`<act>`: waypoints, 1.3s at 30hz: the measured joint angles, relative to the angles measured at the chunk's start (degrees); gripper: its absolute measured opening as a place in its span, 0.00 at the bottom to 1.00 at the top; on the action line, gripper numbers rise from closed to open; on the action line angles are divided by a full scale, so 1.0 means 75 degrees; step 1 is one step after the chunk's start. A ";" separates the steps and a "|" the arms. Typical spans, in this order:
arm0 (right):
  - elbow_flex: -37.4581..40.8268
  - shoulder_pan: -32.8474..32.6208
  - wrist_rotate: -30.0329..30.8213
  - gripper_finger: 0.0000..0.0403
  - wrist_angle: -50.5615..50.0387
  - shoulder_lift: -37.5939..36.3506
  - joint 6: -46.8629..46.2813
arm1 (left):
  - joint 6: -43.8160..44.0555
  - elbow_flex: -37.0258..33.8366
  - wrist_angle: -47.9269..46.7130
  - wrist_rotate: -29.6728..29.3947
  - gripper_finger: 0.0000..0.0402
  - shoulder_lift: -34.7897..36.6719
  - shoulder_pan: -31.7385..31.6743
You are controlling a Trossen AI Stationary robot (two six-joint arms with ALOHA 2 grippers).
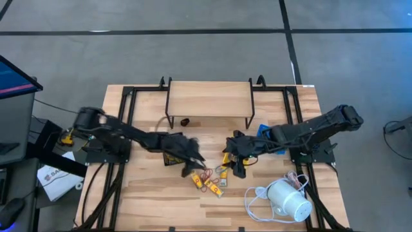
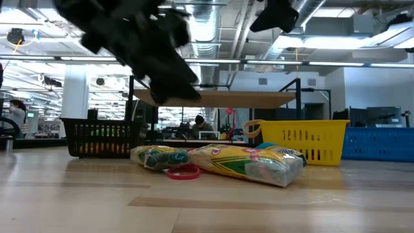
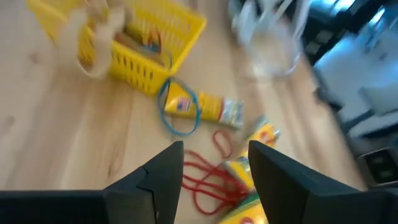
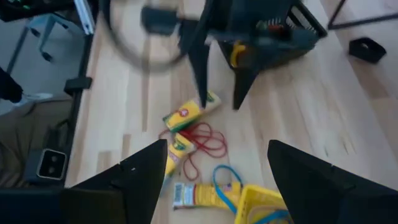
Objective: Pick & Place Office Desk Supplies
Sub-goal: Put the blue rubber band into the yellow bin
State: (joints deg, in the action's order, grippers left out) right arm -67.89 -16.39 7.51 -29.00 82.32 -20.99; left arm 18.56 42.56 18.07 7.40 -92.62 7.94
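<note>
Several small yellow packets (image 1: pixel 214 188) lie flat on the wooden table near its middle, with red rubber-band loops (image 1: pixel 206 174) among them. One packet (image 3: pixel 193 109) has a blue band around it. My left gripper (image 1: pixel 193 169) hangs open above the red loops (image 3: pixel 211 180), touching nothing. My right gripper (image 1: pixel 239 166) is open too, hovering over the yellow tray (image 4: pixel 261 205), just right of the packets (image 4: pixel 177 149). In the low view the packets (image 2: pixel 252 162) and a red loop (image 2: pixel 184 171) rest on the tabletop, both grippers well above them.
A white cylindrical device (image 1: pixel 288 200) with its cord lies near the table's right near corner. The blue tray (image 1: pixel 264 132) sits behind my right arm. The black mesh tray (image 2: pixel 103 137) stands behind the packets. A wooden shelf (image 1: pixel 209 96) spans the far side.
</note>
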 joint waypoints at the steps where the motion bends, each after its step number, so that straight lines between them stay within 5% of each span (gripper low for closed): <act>1: -0.0032 0.0025 0.0003 0.68 -0.0127 0.0000 -0.0058 | -0.0071 0.0339 -0.0232 0.0003 0.44 -0.0364 0.0000; 12: -0.0067 0.0030 0.0002 0.69 -0.0528 0.0003 -0.0132 | -0.1162 0.2266 -0.0640 0.0081 0.44 -0.2505 0.0049; 24: -0.0065 -0.0171 0.0050 0.69 -0.0638 0.0003 -0.0117 | -0.1304 0.2983 -0.0612 0.0465 0.43 -0.3660 0.0047; 27: -0.0065 -0.0171 0.0132 0.69 -0.0603 0.0003 -0.0077 | -0.1549 0.2971 -0.0805 0.0227 0.30 -0.3519 0.0052; 30: -0.0065 -0.0171 0.0596 0.68 -0.0616 0.0003 0.0005 | -0.2050 0.2959 -0.0941 0.0179 0.07 -0.3078 0.0085; 39: -0.0066 -0.0148 0.2784 0.68 -0.0829 -0.0168 0.0037 | -0.2291 0.2167 -0.0590 -0.0060 0.00 -0.0691 0.0048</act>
State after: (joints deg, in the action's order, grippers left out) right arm -68.39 -17.50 28.39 -35.22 81.06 -20.71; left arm 1.37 58.81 13.64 6.95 -97.81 8.31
